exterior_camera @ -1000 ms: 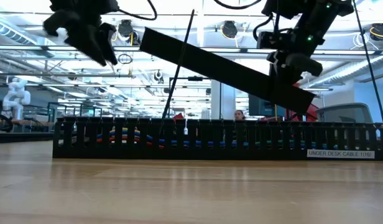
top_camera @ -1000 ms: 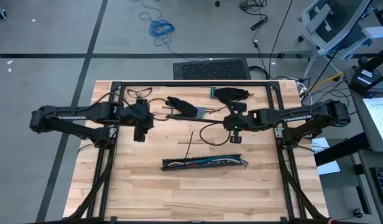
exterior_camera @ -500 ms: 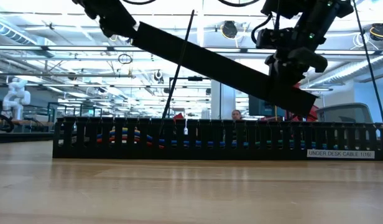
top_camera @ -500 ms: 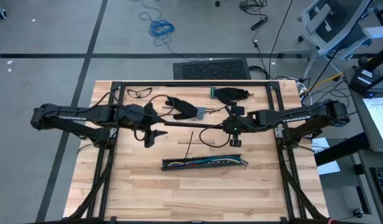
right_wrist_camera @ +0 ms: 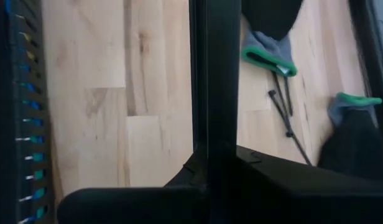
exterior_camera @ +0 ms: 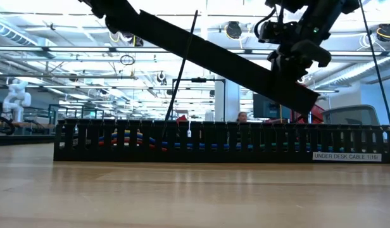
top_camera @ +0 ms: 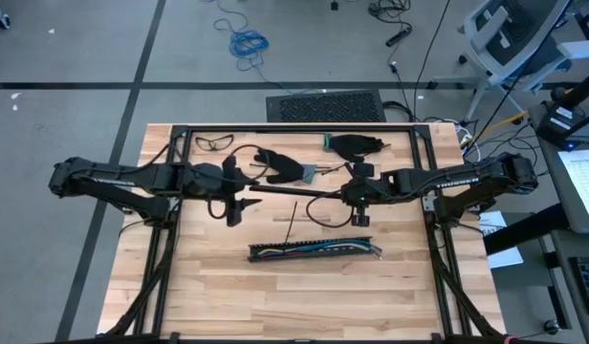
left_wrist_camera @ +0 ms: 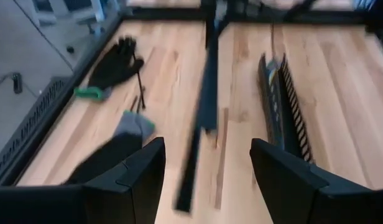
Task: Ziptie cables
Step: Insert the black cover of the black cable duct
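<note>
The cables [top_camera: 314, 250] lie inside a black slotted duct [exterior_camera: 220, 142] on the near middle of the table; their colours show through the slots [exterior_camera: 128, 139]. Above it hangs a long black strip [top_camera: 304, 193] [exterior_camera: 220, 60]. My right gripper [top_camera: 361, 203] is shut on the strip's right end. My left gripper [left_wrist_camera: 207, 168] [top_camera: 239, 203] is open at the strip's free left end [left_wrist_camera: 186, 196], with one finger on either side and not touching it. My right gripper pinches the black strip near its right end [right_wrist_camera: 213, 143] between its two fingers, slanting down from the table's right side. The strip runs on away from the fingers. It hangs clear of the table and tilted, its left end [exterior_camera: 141, 19] higher than the held end.
Two black gloves with green cuffs [top_camera: 280, 164] [top_camera: 357, 145] and a pair of safety glasses [top_camera: 213, 143] lie at the far side. A thin black stick [exterior_camera: 182, 69] rises slanting behind the duct. A black frame [top_camera: 294, 129] borders the table. Bare wood lies near the front edge.
My left gripper has moved toward the table's right and near side, up to the strip's free left end, and has rolled about its own line; its fingers keep the same gap. The strip stays held at its right end.
</note>
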Action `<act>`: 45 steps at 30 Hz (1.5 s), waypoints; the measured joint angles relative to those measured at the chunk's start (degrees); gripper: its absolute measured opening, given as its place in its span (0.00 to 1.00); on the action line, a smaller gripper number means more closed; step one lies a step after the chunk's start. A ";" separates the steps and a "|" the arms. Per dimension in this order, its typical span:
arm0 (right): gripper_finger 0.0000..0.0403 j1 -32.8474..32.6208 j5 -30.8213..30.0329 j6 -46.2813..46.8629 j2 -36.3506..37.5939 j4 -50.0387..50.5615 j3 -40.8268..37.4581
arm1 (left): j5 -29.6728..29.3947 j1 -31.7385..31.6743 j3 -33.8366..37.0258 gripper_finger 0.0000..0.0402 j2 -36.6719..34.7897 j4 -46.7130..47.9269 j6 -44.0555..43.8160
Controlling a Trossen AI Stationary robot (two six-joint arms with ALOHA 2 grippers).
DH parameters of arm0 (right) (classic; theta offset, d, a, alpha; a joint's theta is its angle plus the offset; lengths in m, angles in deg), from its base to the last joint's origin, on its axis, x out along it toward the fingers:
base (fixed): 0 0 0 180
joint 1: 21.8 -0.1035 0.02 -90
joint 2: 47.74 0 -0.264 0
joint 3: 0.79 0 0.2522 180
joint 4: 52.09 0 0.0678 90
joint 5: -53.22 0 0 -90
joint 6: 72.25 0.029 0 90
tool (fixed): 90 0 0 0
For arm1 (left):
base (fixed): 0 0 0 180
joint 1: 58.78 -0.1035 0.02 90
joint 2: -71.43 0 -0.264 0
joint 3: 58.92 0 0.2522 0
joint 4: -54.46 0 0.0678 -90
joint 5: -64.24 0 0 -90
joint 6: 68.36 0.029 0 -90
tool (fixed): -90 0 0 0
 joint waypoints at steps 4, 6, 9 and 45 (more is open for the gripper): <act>0.00 -0.50 0.95 0.02 -0.07 -0.17 0.00 | -0.14 -0.02 0.00 0.57 -0.09 -3.53 0.01; 0.00 -0.66 0.99 0.01 -0.07 -0.71 0.00 | -0.14 0.00 0.00 0.57 -0.07 -3.42 0.32; 0.00 -0.61 1.00 0.46 -0.07 -0.52 0.00 | -0.15 0.00 0.00 0.57 0.08 -3.07 0.26; 0.27 -1.38 1.22 0.56 -0.07 -0.93 -0.02 | -1.93 -0.15 -0.04 0.00 4.04 -3.27 0.31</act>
